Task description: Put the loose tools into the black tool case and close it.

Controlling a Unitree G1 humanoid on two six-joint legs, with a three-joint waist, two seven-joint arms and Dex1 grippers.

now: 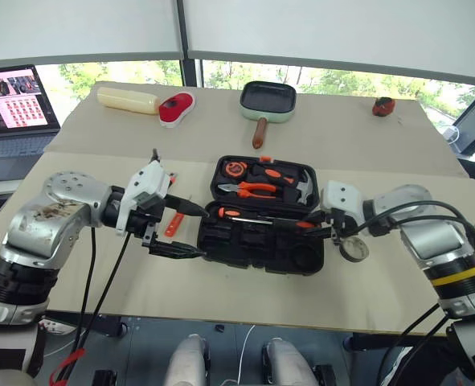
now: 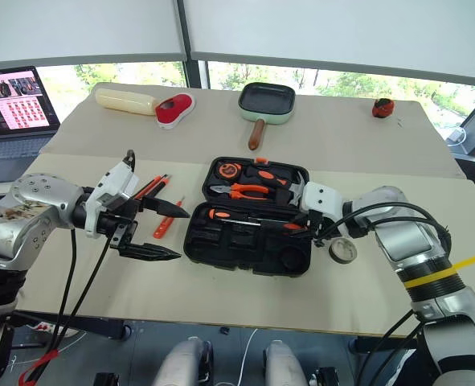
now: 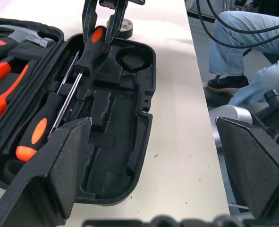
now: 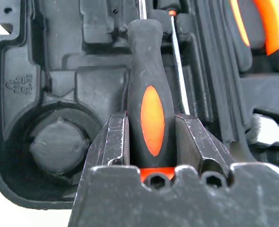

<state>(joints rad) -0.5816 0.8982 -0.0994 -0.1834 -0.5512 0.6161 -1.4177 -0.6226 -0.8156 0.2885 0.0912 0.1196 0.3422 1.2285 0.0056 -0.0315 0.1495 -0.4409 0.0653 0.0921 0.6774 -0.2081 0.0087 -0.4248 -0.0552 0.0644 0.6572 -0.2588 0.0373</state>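
Note:
The black tool case [image 1: 263,241] lies open mid-table, with pliers and a hammer in its lid. My right gripper [image 4: 152,125] is shut on the black-and-orange handle of a screwdriver [image 4: 147,71], which it holds over the moulded slots at the case's right end. A second screwdriver [image 3: 35,135] lies inside the case. My left gripper [image 1: 206,233] stands open and empty at the case's left edge. On the table left of the case lie a slim orange tester pen [image 2: 167,222] and further orange-black tools [image 2: 150,187]. The dark tape roll [image 1: 354,248] sits right of the case.
At the back of the table are a green pan [image 1: 267,100], a red-and-white gadget [image 1: 175,107], a cream oblong object [image 1: 127,99] and a small red-black item [image 1: 383,105]. A laptop [image 1: 12,100] stands far left. A person's legs [image 3: 243,47] are beyond the table's front edge.

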